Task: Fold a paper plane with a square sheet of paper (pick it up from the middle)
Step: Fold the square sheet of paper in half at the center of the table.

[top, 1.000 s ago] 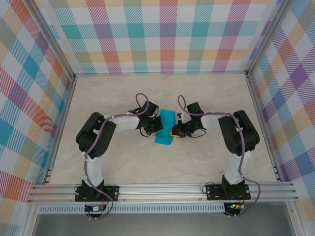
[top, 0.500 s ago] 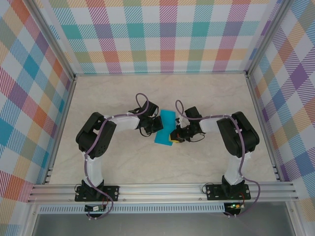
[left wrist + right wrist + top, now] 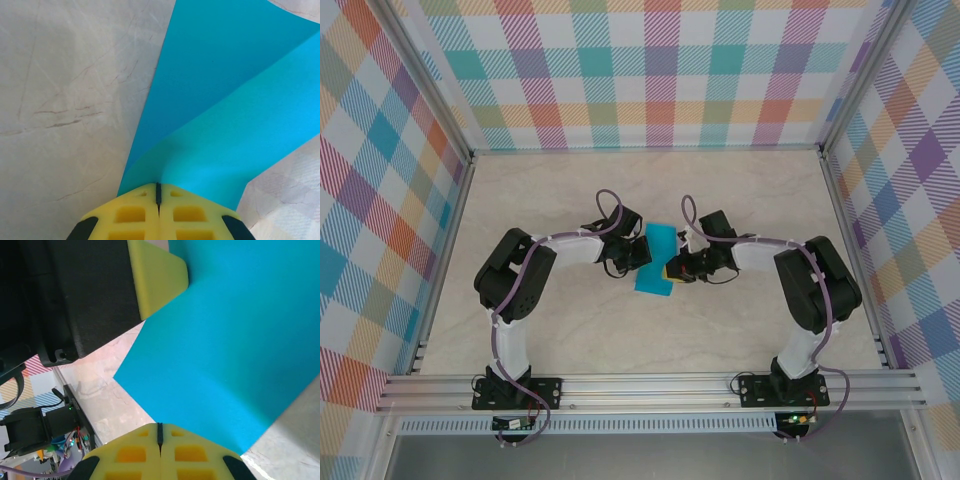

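On the left of the top view, the left arm reaches in over the pale marbled counter (image 3: pixel 750 190). Its left pincer (image 3: pixel 636 254) meets the left edge of the teal-blue sheet of paper (image 3: pixel 656 258), near the middle of the counter. From the left wrist we see the left pincer (image 3: pixel 158 187) with its yellow fingers (image 3: pixel 131 216) pressed together, only a thin dark seam between them. The sheet of paper (image 3: pixel 225 100) comes straight out of that seam, so the pincer is clamped on it. From there the paper fans away in two bands, a darker one behind and a lighter one in front that bows in a soft curve. The veined counter (image 3: pixel 65 100) shows to the left of it.

Moving right in the top view, the sheet stands between the two pincers. The right pincer (image 3: pixel 672 270) touches its lower right edge. From the right wrist, the right pincer (image 3: pixel 160 426) is likewise closed tight, and the edge of the sheet of paper (image 3: pixel 235 340) runs into its tips, so it grips the paper too. At the top of that view a yellow finger of the left pincer (image 3: pixel 157 277) lies against the far side of the sheet. The counter (image 3: pixel 120 400) shows below the sheet's edge.
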